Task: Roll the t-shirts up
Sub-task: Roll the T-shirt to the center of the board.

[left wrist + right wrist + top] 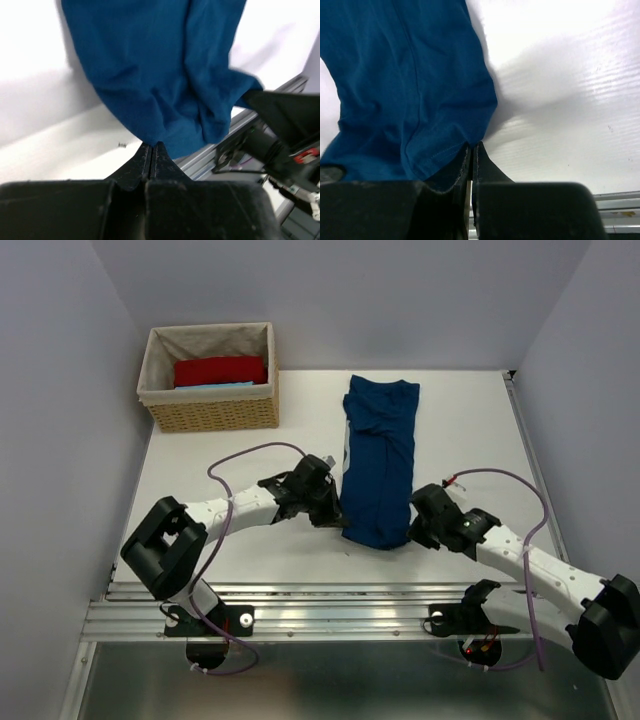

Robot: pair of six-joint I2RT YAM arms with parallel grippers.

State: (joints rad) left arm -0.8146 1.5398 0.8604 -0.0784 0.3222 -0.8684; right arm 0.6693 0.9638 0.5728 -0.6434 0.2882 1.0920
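A dark navy blue t-shirt [380, 455] lies folded into a long strip on the white table, its near end lifted between my two grippers. My left gripper [337, 517] is shut on the shirt's near left corner; in the left wrist view the cloth [165, 75] hangs from the closed fingertips [152, 146]. My right gripper [413, 528] is shut on the near right corner; in the right wrist view the hem [435, 150] is pinched at the fingertips [472, 146]. A red t-shirt [220, 370] lies in the wicker basket.
A wicker basket [212, 412] with a cloth lining stands at the far left of the table, holding the red shirt and a light blue cloth [215, 386]. The metal rail [330, 605] runs along the near edge. Grey walls close in the sides.
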